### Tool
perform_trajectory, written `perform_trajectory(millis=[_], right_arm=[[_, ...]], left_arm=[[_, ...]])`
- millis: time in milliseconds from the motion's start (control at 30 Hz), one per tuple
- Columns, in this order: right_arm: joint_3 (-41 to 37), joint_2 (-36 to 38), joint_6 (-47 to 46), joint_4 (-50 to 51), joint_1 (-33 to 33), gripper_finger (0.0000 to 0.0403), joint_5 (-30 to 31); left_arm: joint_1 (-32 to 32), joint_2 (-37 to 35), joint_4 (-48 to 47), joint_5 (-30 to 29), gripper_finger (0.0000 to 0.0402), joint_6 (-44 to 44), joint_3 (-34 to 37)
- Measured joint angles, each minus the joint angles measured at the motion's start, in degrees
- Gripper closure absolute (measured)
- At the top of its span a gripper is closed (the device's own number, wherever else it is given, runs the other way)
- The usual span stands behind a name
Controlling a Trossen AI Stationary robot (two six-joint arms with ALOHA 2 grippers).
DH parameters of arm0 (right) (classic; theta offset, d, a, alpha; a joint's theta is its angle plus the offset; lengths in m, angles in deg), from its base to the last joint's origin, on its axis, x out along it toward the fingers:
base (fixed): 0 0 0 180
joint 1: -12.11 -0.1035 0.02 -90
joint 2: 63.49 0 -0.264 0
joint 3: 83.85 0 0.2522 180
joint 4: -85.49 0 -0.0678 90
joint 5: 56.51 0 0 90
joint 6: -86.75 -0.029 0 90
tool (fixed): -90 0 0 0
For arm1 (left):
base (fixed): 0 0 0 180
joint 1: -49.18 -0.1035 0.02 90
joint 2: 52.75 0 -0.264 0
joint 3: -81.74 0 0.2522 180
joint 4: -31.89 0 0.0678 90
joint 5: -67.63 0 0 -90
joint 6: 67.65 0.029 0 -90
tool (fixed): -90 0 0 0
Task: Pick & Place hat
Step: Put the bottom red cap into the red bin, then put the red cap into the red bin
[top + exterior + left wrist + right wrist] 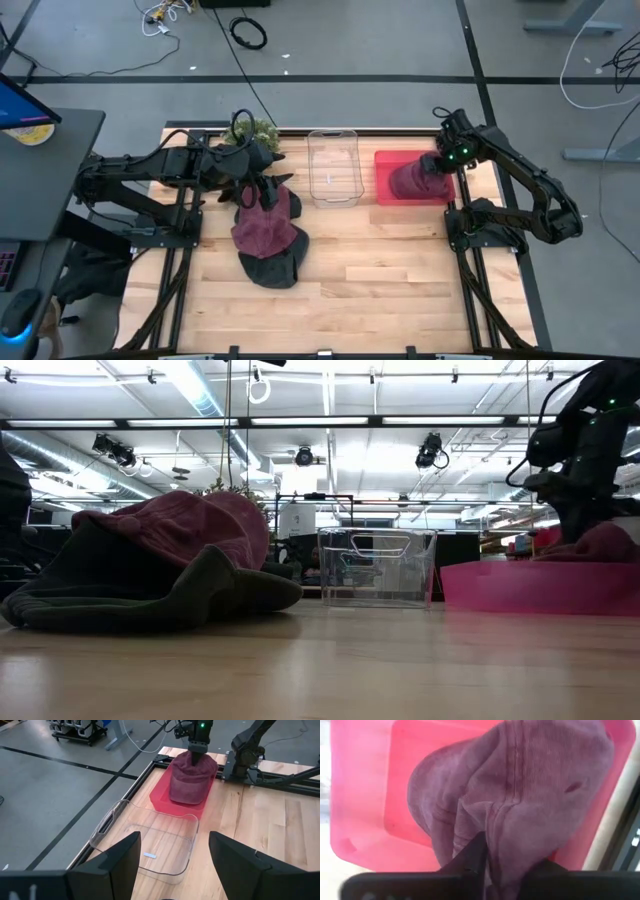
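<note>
A maroon corduroy hat (408,182) (190,780) sits in the pink bin (385,160) (160,800) at the table's far right. My right gripper (440,163) (512,870) is above it and shut on its cloth. A second maroon hat (262,228) (190,525) lies on a dark green hat (272,268) (150,585) left of the table's middle. My left gripper (268,190) (172,865) hovers open just beyond that pile and touches nothing. My right gripper pinches a raised fold of the maroon hat's crown (500,827) between its two fingers (477,852), coming from above and pointing down. The hat's underside rests in the pink bin, and the cloth bunches up toward the fingers.
A clear plastic bin (333,165) (375,565) (150,840) stands between the hat pile and the pink bin. A small green plant (258,130) sits at the far edge behind my left arm. Bare wood spreads across the near half of the table (380,280).
</note>
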State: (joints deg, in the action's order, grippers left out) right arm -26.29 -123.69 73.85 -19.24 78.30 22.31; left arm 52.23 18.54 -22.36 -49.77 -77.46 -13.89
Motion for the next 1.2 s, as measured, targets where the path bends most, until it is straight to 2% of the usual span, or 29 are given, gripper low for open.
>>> perform_trajectory(millis=[167, 333, 500, 600, 667, 800, 967, 1200], right_arm=[[2.6, 0.0, 1.2, 2.7, 0.0, 0.0245, 0.3], [9.1, 0.0, 3.1, 6.3, 0.0, 0.0162, 0.2], [18.6, 0.0, 6.2, 13.3, 0.0, 0.0115, 1.7], [24.6, 0.0, 7.6, 17.1, 0.0, 0.0109, 1.0], [28.1, 0.3, 8.0, 18.4, -0.1, 0.011, -1.4], [31.3, 2.8, 6.7, 15.5, -0.6, 0.012, -12.4], [28.9, 7.7, 0.2, 7.3, -4.3, 0.0127, -19.2], [19.2, 14.5, -11.0, -6.9, -12.8, 0.0126, -20.9]], left_arm=[[0.0, 0.0, 0.0, 0.0, 0.0163, 0.0, 0.0], [0.0, 0.0, 0.0, 0.3, 0.0163, 0.0, 0.0], [0.1, 0.0, -0.7, 0.9, 0.0163, 0.0, 0.0], [0.1, 0.0, -2.2, 3.1, 0.0163, -0.7, 0.0], [0.1, 0.1, -3.4, 5.3, 0.0163, -1.8, 0.0], [0.1, 0.1, -7.1, 11.2, 0.0163, -5.5, 0.0], [0.1, 0.1, -12.2, 14.2, 0.0163, -9.0, 0.0], [0.1, 0.1, -19.6, 22.6, 0.0163, -18.6, 0.0]])
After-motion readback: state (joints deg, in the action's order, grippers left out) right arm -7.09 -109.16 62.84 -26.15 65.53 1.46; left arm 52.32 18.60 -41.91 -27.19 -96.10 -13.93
